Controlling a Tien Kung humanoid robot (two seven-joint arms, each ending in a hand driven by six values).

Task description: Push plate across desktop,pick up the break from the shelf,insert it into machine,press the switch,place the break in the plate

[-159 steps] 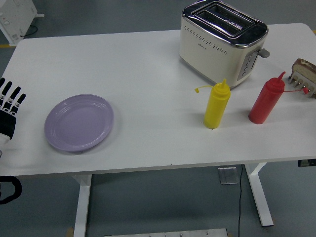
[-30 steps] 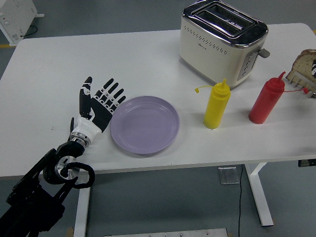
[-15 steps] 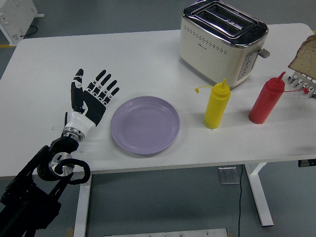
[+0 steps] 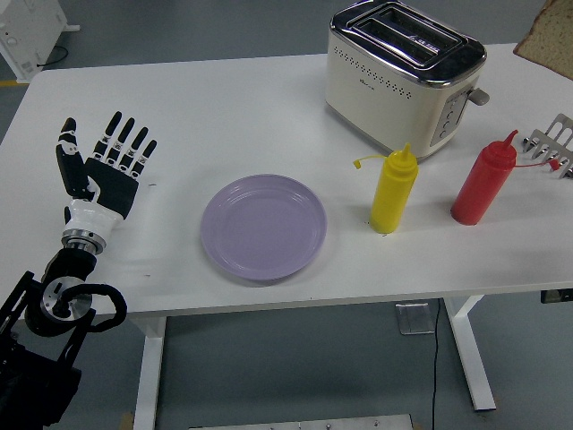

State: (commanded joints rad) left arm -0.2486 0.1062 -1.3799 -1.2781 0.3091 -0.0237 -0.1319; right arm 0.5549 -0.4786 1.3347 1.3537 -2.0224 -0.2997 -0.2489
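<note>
Lilac plastic marks the plate (image 4: 263,226), which lies flat on the white table (image 4: 224,98), well to the left of the toaster (image 4: 405,75) and nearer the front edge. Left of the plate and apart from it, the left hand (image 4: 103,170) is held up with all five fingers spread, gripping nothing. A slice of bread (image 4: 547,38) shows at the top right corner, to the right of the toaster and above the metal rack (image 4: 553,143); what holds it cannot be seen. In front of the toaster stand a yellow bottle (image 4: 393,190) and a red bottle (image 4: 483,184), upright.
</note>
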